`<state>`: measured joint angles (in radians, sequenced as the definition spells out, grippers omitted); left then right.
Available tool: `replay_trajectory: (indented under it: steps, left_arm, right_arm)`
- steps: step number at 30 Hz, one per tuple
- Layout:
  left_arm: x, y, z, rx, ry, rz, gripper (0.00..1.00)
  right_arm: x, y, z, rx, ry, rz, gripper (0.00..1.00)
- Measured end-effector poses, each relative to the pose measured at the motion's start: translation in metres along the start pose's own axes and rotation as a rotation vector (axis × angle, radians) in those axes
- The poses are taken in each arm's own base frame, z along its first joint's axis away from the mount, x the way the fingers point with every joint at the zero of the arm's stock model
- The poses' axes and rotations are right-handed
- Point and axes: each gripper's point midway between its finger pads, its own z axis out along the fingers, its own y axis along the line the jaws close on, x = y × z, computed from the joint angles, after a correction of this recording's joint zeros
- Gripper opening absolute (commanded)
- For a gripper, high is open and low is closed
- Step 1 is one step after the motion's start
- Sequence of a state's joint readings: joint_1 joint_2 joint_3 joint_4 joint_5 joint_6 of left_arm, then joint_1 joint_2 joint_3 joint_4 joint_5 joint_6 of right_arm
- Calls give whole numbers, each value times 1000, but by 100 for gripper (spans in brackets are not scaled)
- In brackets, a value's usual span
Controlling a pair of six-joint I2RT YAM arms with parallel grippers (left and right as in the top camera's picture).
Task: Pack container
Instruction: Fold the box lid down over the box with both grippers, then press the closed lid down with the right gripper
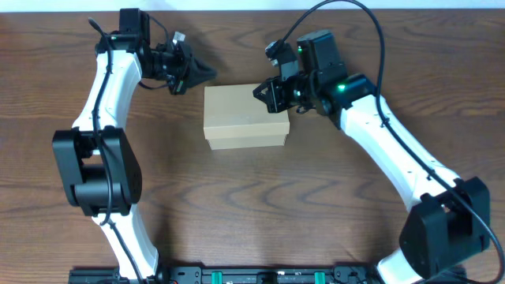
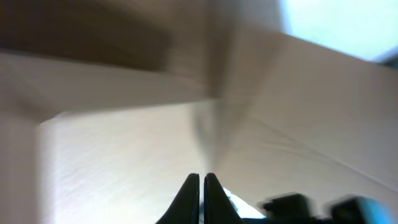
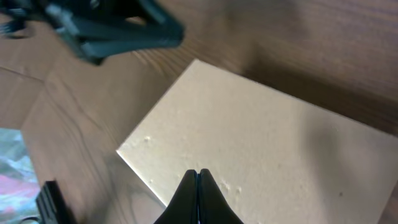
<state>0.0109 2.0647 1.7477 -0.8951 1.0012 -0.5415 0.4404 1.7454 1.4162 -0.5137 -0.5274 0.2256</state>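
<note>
Overhead, the box [image 1: 245, 117] lies in the middle of the table [image 1: 331, 229] with its lid down flat, between the two arms. The right gripper [image 1: 260, 92] hangs over the box's far right corner. Its wrist view shows the fingers pressed together with nothing between them, tips above the lid near an edge. I cannot tell whether they touch the cardboard. The left gripper [image 1: 208, 73] sits just beyond the far left corner, apart from the box. Its wrist view is blurred but shows the fingers together and empty too.

The main risk, as I judge it, is the box sliding. Nothing braces it, so a sideways nudge from the right tips would probably push it across the wood instead of lifting the flap. A hard downward press at the corner could dent the lid or rock the box. With its fingers together, neither gripper can pinch the flap.
</note>
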Motion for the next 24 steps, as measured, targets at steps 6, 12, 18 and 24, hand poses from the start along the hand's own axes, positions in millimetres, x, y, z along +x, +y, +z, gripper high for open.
replay_trajectory:
  steps: [6, 12, 18, 24]
  left_arm:
    - [8, 23, -9, -248, -84, 89, 5]
    - [9, 40, -23, -426, -159, 128, 5]
    - [8, 49, -45, -553, -236, 139, 5]
    - [8, 60, -57, -638, -268, 132, 5]
  right_arm:
    - [27, 19, 16, 65, 79, -40, 1]
    - [53, 34, 28, 151, 149, -90, 1]
    - [64, 29, 29, 245, 173, -113, 1]
    - [71, 16, 36, 291, 198, -104, 1]
